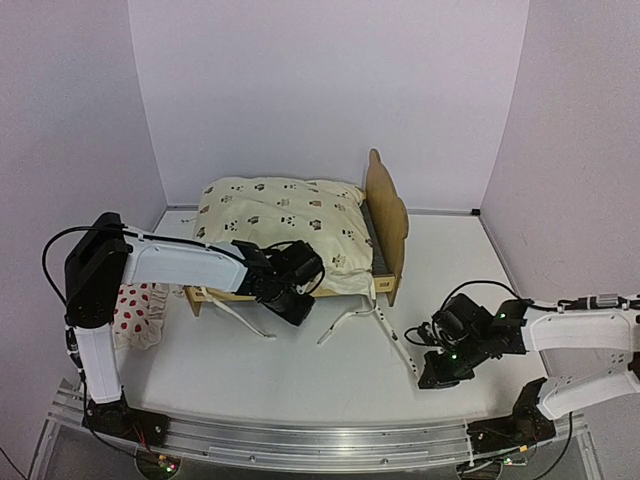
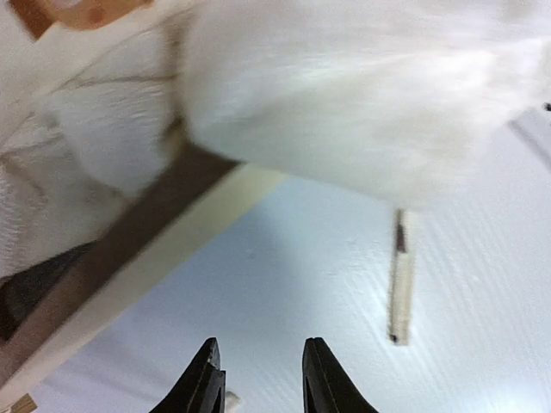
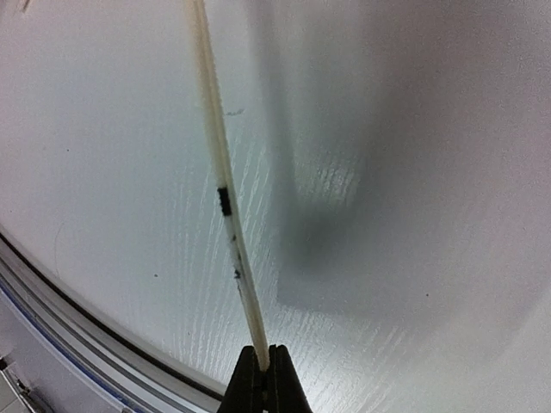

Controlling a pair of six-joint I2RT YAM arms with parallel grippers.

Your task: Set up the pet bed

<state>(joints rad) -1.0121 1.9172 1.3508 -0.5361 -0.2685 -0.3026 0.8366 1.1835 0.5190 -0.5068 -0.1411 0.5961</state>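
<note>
Mid-frame, the cushion [image 1: 280, 215] overhangs the pet bed [image 1: 386, 212] above the spread left gripper [image 2: 258, 346]; lower right, the right gripper [image 3: 265, 351] pinches a tie [image 3: 225, 206].

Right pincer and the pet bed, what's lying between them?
A thin cream strap runs across the white table from the cushion on the pet bed to the right pincer, shut on its end; the top view shows it.

A bear-print cushion [image 1: 280, 215] lies on the pet bed [image 1: 387, 215], its ties [image 1: 345, 325] trailing onto the table [image 1: 330, 385].
</note>
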